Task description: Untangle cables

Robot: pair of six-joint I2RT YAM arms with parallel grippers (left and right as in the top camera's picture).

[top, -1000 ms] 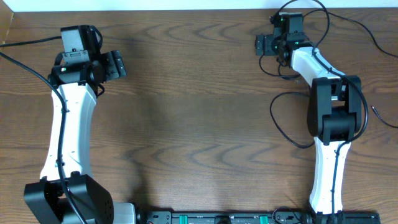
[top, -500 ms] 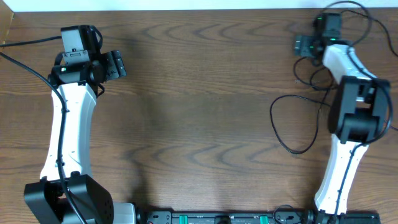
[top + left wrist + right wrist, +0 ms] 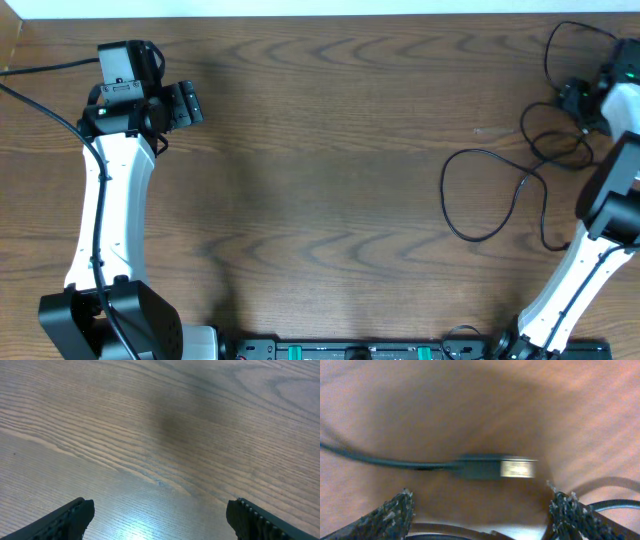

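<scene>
Overhead, black cables [image 3: 444,188] loop across the table [image 3: 330,180] at its right side, beside the right gripper [image 3: 573,96]. The right wrist view shows its fingers spread wide, with a metal-tipped plug [image 3: 517,467] lying between them, touching neither. At the far left, the left gripper [image 3: 186,104] has its fingers apart above bare wood.

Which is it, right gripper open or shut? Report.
Open: the right gripper has its fingertips far apart, a cable plug lying unclamped between them.

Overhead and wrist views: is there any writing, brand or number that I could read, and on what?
None can be read.
The plug in the right wrist view is blurred; no mark is legible on its metal end.
Overhead, the black cable and table show no lettering.
</scene>
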